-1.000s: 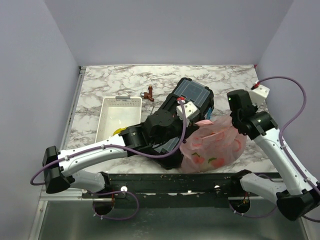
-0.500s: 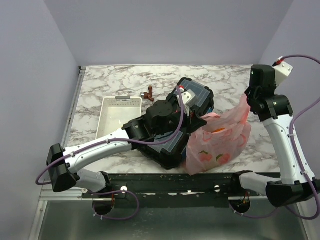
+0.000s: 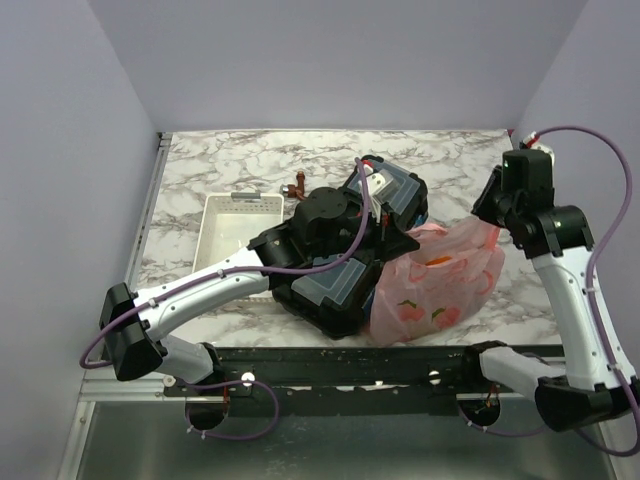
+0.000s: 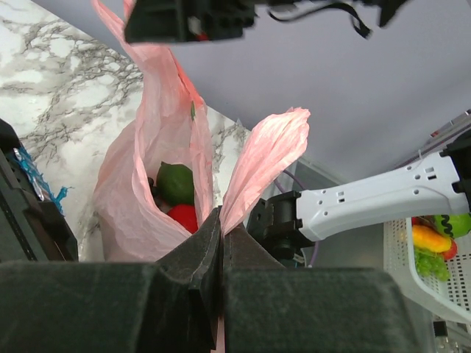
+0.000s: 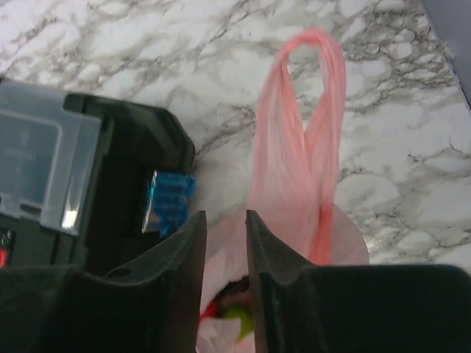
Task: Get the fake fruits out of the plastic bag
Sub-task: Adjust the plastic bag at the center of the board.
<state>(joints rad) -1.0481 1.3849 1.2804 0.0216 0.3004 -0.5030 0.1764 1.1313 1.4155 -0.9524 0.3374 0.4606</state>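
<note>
The pink plastic bag (image 3: 430, 285) sits at the table's front right, against the black toolbox. My left gripper (image 4: 221, 215) is shut on the bag's near handle (image 4: 268, 143), at the bag's left edge in the top view (image 3: 388, 235). Inside the bag are a green fruit (image 4: 175, 182) and a red apple (image 4: 184, 218). An orange (image 3: 437, 262) shows through the film. My right gripper (image 5: 225, 215) hovers over the bag's mouth with jaws slightly apart and nothing between them. The other handle (image 5: 313, 110) stands free beside it. Green and red fruit (image 5: 237, 316) show below.
The black toolbox (image 3: 385, 190) with a clear lid lies left of the bag, partly under my left arm. A white tray (image 3: 235, 225) stands at the left. A small brown-red figure (image 3: 296, 187) is behind it. The table's front rail (image 3: 350, 362) is close.
My right gripper lifted the bag's far handle high, then came down a little and let it go. The bag has sagged. My left arm shifted slightly back, still holding its handle.
</note>
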